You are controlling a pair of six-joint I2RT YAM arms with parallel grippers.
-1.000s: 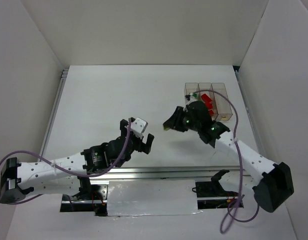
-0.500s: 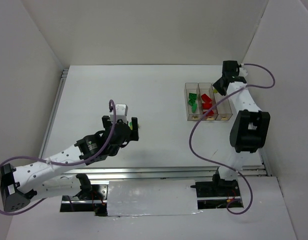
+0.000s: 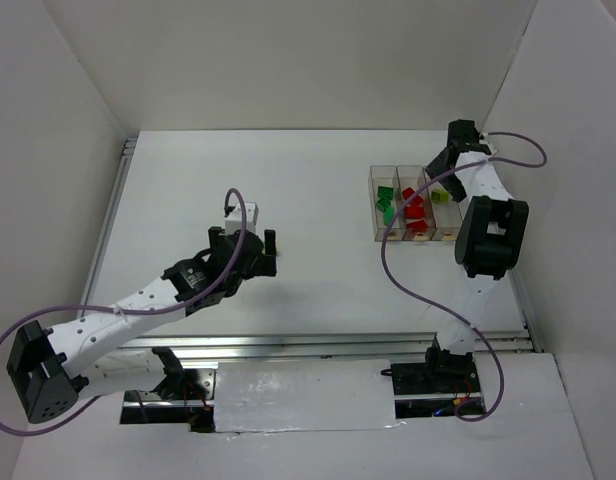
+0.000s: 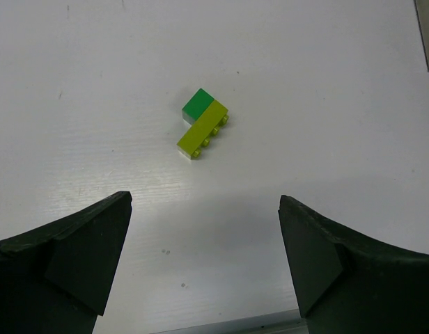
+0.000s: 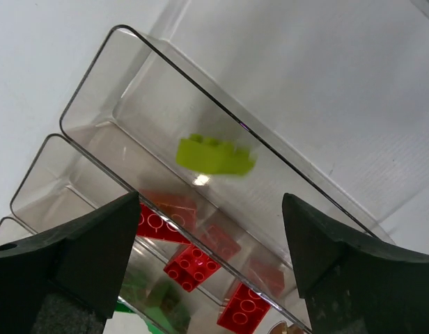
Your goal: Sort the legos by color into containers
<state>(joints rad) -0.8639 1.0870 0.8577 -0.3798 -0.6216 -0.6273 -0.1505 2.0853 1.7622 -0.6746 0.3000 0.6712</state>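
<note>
Three clear containers (image 3: 374,172) stand in a row at the right of the table. In the top view dark green legos (image 3: 386,200) lie in the left one and red legos (image 3: 415,206) in the middle one. My right gripper (image 3: 440,180) hangs open above the right container (image 5: 96,76), where a yellow-green lego (image 5: 214,155) shows blurred, clear of the fingers. Red legos (image 5: 193,263) fill the bin beside it. My left gripper (image 4: 204,198) is open above the table, just short of a yellow-green lego (image 4: 203,130) touching a dark green one (image 4: 198,106). The left gripper (image 3: 246,250) hides that pair in the top view.
White walls close in the table on three sides. A metal rail (image 3: 288,345) runs along the near edge. The right arm's purple cable (image 3: 398,270) loops over the table in front of the containers.
My right arm swung from mid-table to the containers, then its gripper opened and let the yellow-green lego go into the right container. My left arm shifted slightly toward the far side.
</note>
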